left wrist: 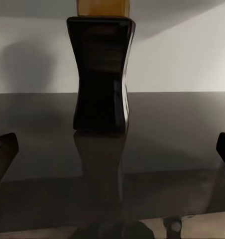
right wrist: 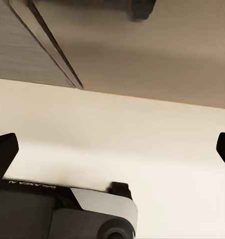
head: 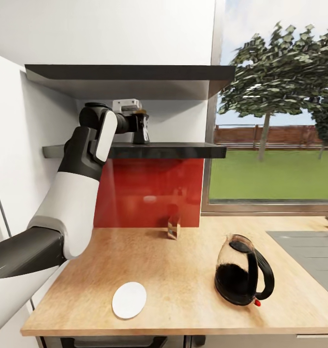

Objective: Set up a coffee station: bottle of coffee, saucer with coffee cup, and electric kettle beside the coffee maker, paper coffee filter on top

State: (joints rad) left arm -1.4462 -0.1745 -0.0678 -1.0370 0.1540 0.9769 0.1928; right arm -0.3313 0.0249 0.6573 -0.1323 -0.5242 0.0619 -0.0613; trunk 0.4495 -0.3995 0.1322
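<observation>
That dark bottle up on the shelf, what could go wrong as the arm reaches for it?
1. The bottle of coffee is tall and narrow; a finger of the open left gripper could bump it and tip it over.
2. It stands on a high shelf, so a slip might drop it onto the countertop, near the electric kettle.

Two shelves point(head: 135, 151), one kettle point(head: 244, 270), one saucer point(head: 129, 299), one bottle point(head: 141, 128) (dark, on lower shelf).

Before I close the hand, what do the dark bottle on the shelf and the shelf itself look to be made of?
The dark waisted coffee bottle looks like glossy glass or hard plastic: light streaks run down its side. The dark shelf board seems polished, perhaps lacquered: it mirrors the bottle. The left hand stands open before it.
</observation>
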